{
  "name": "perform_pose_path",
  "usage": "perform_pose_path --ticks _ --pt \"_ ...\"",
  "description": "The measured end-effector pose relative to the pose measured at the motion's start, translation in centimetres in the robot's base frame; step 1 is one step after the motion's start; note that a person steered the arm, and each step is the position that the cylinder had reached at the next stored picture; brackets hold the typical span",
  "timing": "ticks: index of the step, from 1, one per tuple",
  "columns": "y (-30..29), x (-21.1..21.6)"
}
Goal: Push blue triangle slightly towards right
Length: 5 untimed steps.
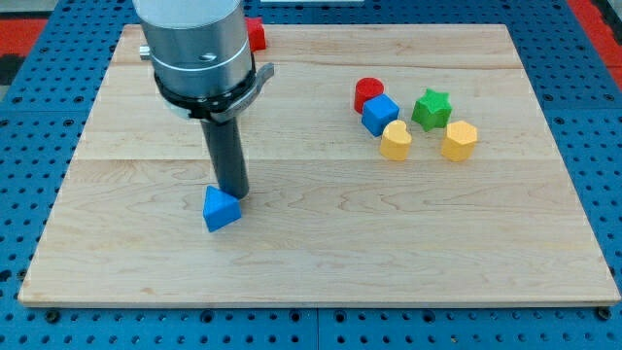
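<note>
The blue triangle lies on the wooden board at the lower left of the middle. My tip stands right at the triangle's upper right corner, touching or almost touching it. The dark rod rises from there to the grey arm body at the view's top left.
A group of blocks sits at the upper right: a red cylinder, a blue cube, a green star, a yellow heart and a yellow hexagon. A red block shows partly behind the arm at the top edge.
</note>
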<state>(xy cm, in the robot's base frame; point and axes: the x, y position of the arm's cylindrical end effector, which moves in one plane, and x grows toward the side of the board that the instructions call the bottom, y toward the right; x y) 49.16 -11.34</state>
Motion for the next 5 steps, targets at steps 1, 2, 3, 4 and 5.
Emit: perform_pose_path --ticks 1,2,3,4,5 --pt "-7.0 -1.1" --pt "-5.1 3.4" --pt "-0.7 3.6" --pt "0.3 0.7" --pt "-0.9 -2.0"
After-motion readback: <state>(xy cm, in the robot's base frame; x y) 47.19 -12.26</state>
